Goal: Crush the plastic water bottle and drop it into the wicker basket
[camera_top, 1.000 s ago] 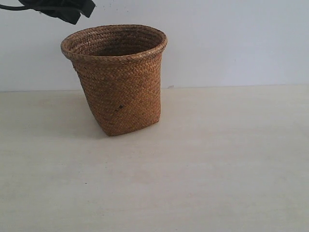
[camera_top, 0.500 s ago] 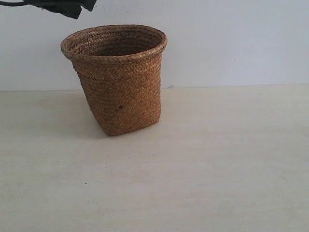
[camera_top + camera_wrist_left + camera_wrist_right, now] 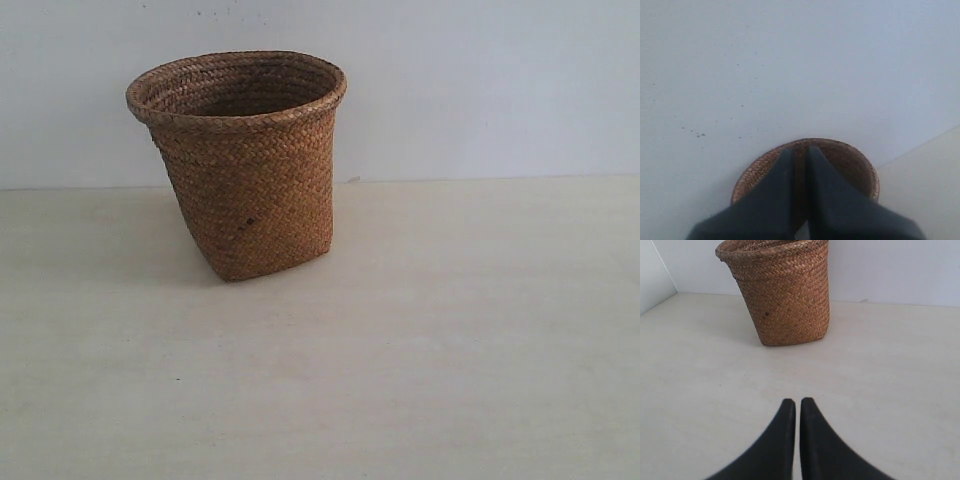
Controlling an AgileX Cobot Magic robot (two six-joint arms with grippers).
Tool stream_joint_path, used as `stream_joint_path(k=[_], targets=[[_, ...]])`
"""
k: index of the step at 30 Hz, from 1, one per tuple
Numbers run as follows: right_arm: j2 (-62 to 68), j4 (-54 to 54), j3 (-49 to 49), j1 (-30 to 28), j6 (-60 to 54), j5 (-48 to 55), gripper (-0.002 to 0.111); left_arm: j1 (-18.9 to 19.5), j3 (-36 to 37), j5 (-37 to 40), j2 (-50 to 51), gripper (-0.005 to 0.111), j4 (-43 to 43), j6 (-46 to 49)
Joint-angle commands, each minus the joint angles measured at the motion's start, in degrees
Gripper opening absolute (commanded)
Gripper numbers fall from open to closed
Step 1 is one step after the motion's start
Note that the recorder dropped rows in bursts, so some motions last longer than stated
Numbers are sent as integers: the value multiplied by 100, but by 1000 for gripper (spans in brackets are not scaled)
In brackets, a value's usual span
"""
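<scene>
Left hand (image 3: 800,150) and right hand (image 3: 798,401) pinched narrow, empty; wicker basket (image 3: 245,170) near table (image 3: 450,350) far edge, bottle likely partly seen, probably inside.

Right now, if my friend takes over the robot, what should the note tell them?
Left end effector: above the wicker basket mouth, jaws together, empty.
Right end effector: over the table, facing the basket, jaws together, empty.
Plastic water bottle: likely partly in view, in the basket. The basket's inside is only partly seen, so the drop cannot be fully confirmed.
Left to do: look into the basket. If the bottle is there, the job is probably done.
</scene>
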Motion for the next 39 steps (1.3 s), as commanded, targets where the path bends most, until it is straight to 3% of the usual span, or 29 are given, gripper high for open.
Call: stream_joint_path(k=[1, 11, 19, 31, 39], targets=[[-5, -1, 29, -6, 29, -75, 0, 191, 987, -73, -1012, 4, -17, -77], [-5, -1, 29, -6, 29, -75, 0, 997, 3937, -164, -3811, 4, -17, -784], [-5, -1, 29, -6, 29, -75, 0, 1247, 5600, -290, -5498, 4, -17, -1568], [-5, -1, 29, -6, 29, -75, 0, 1306, 7352, -1491, -6641, 4, -206, -1729], [-5, -1, 29, -6, 29, -75, 0, 1927, 7639, -1877, -6641, 4, -421, -1729]])
